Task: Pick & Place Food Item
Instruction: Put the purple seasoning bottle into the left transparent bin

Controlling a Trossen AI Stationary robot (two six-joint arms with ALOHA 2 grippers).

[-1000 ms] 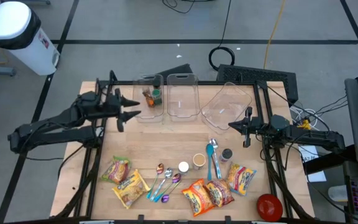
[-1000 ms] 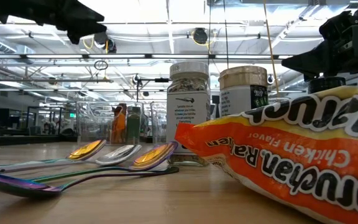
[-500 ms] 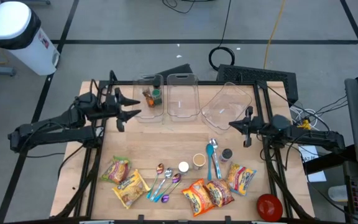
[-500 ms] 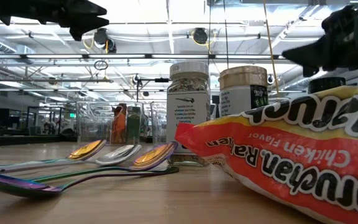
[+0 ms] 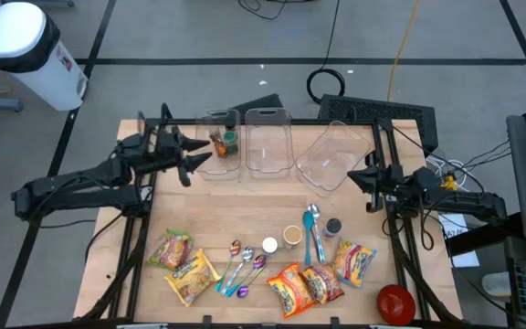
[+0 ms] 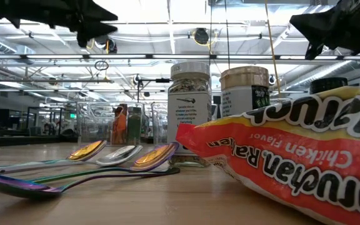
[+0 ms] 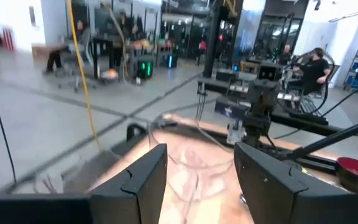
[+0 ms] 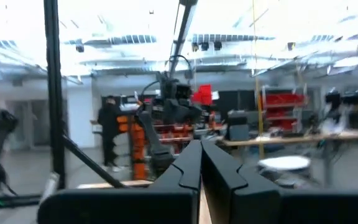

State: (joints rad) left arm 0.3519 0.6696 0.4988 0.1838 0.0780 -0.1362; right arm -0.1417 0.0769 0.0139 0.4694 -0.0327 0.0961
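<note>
Both empty: left gripper (image 5: 193, 163) jaws half apart upper left, right gripper (image 5: 365, 175) jaws closed; ramen packets (image 5: 307, 285) unplaced on desk (image 5: 245, 206).

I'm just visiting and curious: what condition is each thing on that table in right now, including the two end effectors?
Left end effector: open, empty, raised beside the left bin.
Right end effector: shut, empty, by the tilted bin.
Left bin: upright, holds small items.
Middle bin: upright, looks empty.
Right bin: tilted, looks empty.
Spoons: lying flat together.
Ramen packets: lying flat, sealed as far as visible.
Spice jars: upright, capped.
</note>
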